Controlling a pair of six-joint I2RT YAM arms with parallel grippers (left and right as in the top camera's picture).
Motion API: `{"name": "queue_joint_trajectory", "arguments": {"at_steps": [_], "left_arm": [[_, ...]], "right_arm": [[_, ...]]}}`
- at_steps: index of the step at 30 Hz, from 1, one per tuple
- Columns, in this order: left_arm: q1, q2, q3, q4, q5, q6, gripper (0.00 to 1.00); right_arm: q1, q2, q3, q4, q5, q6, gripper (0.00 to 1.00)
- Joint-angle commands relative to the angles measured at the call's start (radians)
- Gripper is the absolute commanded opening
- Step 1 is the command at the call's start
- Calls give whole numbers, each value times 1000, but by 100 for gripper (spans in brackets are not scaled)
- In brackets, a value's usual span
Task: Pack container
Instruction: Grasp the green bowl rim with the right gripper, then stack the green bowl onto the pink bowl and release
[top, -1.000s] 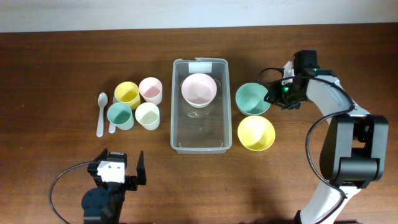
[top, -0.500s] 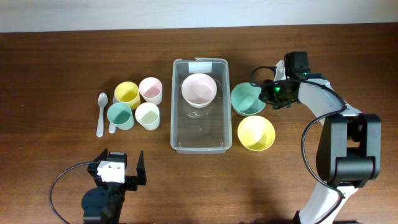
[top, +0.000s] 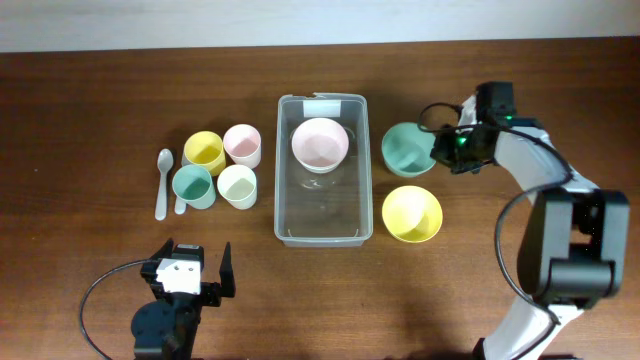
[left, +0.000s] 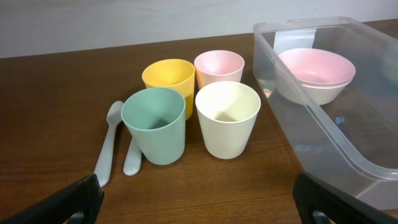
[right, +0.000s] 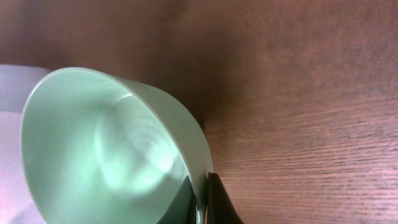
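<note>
Nearest me, the left gripper (left: 200, 204) sits idle at the front of the table with its jaws spread wide and nothing between them. Just beyond it the container (top: 283, 180) lies lengthwise in the middle of the table, its white label (top: 322, 104) at the far short end.

By my reckoning the packing has barely begun. One pink bowl (top: 319, 143) rests inside the container toward the far end (from the left wrist view its lower half looks paler, as a second bowl is nested under it). Everything else is outside.

To the right of the container, the yellow bowl (top: 411, 214) stands untouched at the nearer end. Farther back, the right gripper (right: 202, 200) has its jaws pinched shut on the rim of the green bowl (top: 405, 150), which sits tilted; I judge that one goes in next.

On the left stand four cups: green cup (top: 192, 185) and cream cup (top: 237, 185) nearer, yellow cup (top: 204, 152) and pink cup (top: 242, 144) behind. Two spoons (left: 107, 155) lie just beside the green cup.

My count: four bowls, four cups, two spoons, one container
</note>
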Motion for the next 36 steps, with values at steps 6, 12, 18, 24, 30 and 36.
{"name": "queue_joint_trajectory", "arguments": {"at_steps": [6, 12, 18, 24, 30, 36], "left_arm": [[6, -6, -6, 3, 4, 12, 100], [6, -6, -6, 3, 4, 12, 100], [6, -6, -6, 3, 4, 12, 100], [6, -6, -6, 3, 4, 12, 100], [6, -6, -6, 3, 4, 12, 100], [6, -6, -6, 3, 4, 12, 100]], "right_arm": [[161, -266, 251, -121, -182, 49, 4], [367, -216, 309, -159, 83, 50, 4], [435, -59, 309, -121, 114, 52, 4], [425, 82, 309, -24, 115, 52, 4], [426, 98, 318, -22, 101, 44, 41], [377, -66, 371, -157, 81, 0, 43]]}}
